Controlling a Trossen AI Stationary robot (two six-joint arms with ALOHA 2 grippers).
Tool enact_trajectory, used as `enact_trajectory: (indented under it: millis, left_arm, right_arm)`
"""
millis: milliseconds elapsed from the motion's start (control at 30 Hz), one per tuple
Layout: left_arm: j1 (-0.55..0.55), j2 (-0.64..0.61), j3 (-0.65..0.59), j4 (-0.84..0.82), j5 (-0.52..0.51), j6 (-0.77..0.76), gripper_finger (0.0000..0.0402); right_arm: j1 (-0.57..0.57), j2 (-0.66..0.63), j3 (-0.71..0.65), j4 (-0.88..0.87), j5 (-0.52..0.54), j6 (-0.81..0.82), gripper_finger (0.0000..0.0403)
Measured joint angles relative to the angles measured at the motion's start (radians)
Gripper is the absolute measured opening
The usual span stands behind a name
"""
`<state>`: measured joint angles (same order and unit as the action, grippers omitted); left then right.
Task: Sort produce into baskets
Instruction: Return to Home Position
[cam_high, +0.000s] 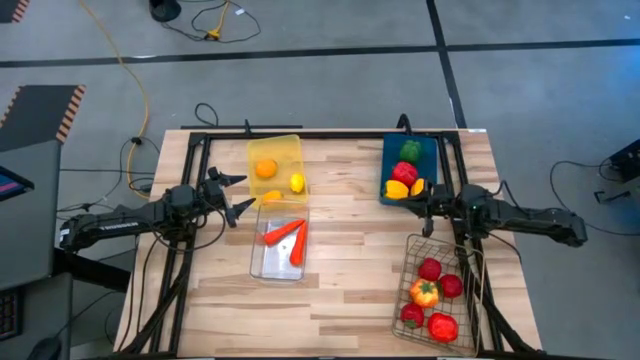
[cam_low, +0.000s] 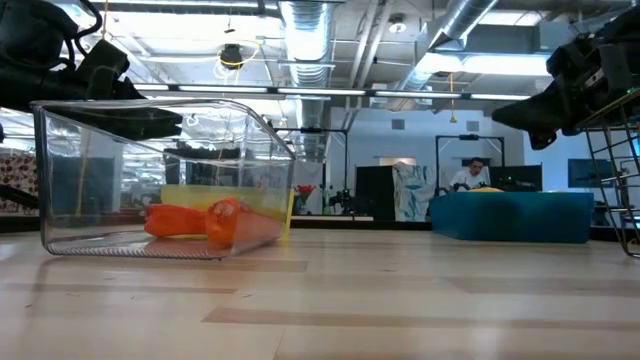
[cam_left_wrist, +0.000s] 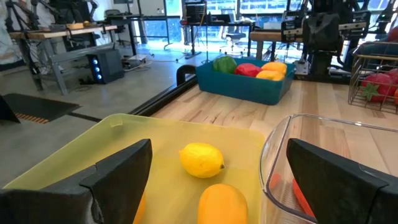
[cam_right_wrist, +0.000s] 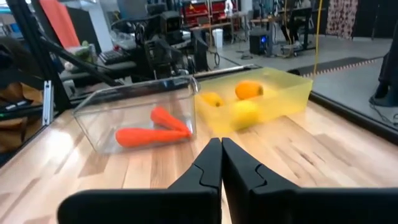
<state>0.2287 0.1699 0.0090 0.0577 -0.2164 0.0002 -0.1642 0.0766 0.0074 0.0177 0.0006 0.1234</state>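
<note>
Hovering empty with fingers spread, my left gripper (cam_high: 242, 194) sits just beside the yellow bin (cam_high: 277, 148) and the clear bin (cam_high: 272, 266) holding carrots (cam_high: 283, 233); my right gripper (cam_high: 416, 206), fingers pressed together on nothing, hangs between the blue bin (cam_high: 433, 152) and the wire basket (cam_high: 418, 256) of tomatoes (cam_high: 443, 326)

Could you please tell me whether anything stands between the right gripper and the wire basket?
Nothing visible does. The shut right gripper hangs by the blue bin, and only bare tabletop lies between it and the wire basket.
</note>
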Motion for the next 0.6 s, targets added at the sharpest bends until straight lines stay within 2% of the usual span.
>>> enact_trajectory:
  millis: [200,600]
  left_arm:
    - [0.000,0.000,0.000,0.000,0.000,0.000,0.0359]
    - [-0.005,-0.001,0.000,0.000,-0.001,0.000,0.0359]
  right_arm:
    - [0.000,0.039,0.000,-0.004,0.001,0.000,0.0043]
    - [0.000,0.042,-0.001,-0.006,0.000,0.000,0.0043]
